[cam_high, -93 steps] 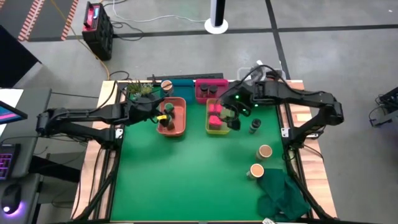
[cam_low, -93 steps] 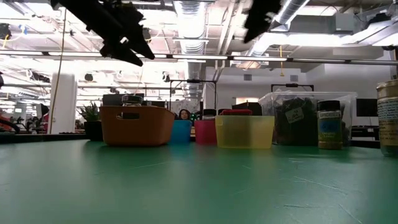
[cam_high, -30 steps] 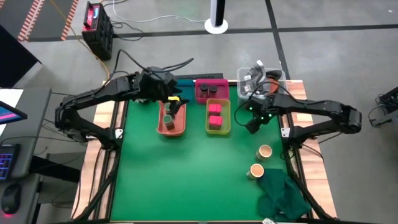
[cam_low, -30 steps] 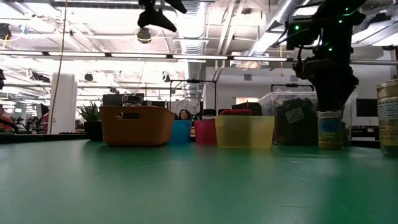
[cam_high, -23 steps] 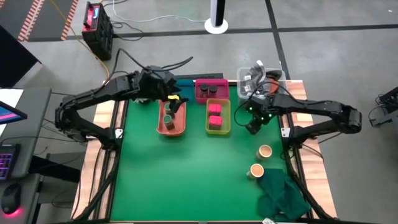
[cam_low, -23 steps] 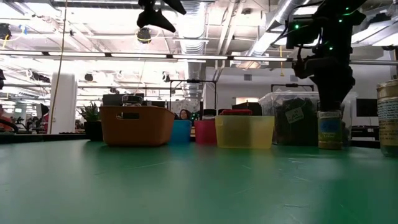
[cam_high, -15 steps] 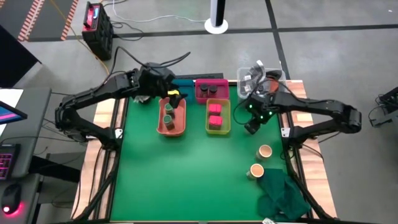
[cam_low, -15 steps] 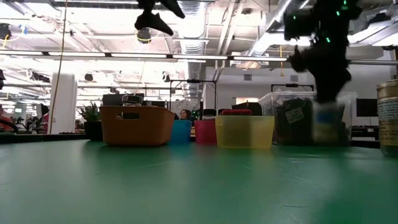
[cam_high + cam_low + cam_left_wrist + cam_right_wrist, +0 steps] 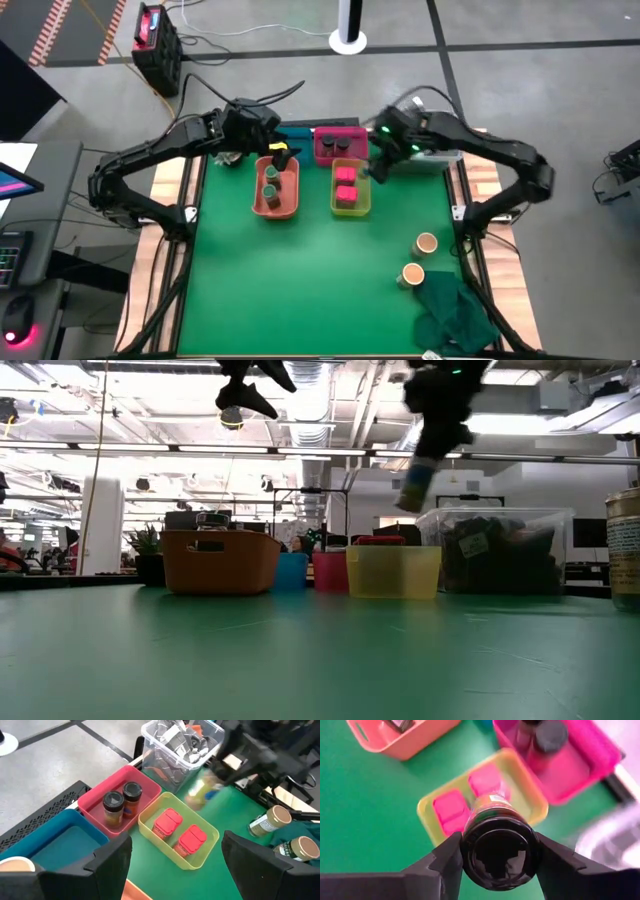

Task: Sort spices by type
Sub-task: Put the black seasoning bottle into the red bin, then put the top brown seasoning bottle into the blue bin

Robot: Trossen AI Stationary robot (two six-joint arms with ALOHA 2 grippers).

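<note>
The right gripper (image 9: 499, 851), clamped on a black-capped bottle (image 9: 496, 840), has lifted it off the table toward the magenta tray (image 9: 340, 146); the left gripper (image 9: 262, 140) hovers wide, empty.

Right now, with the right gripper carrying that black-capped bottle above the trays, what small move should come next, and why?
Probably carry the bottle on over the pink tray and lower it there. The right gripper holds it beside the yellow tray, which has only red-capped bottles; the pink tray already holds two similar dark-capped bottles.

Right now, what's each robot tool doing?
Left tool: open, holding nothing.
Right tool: closed on a black-capped spice bottle.
</note>
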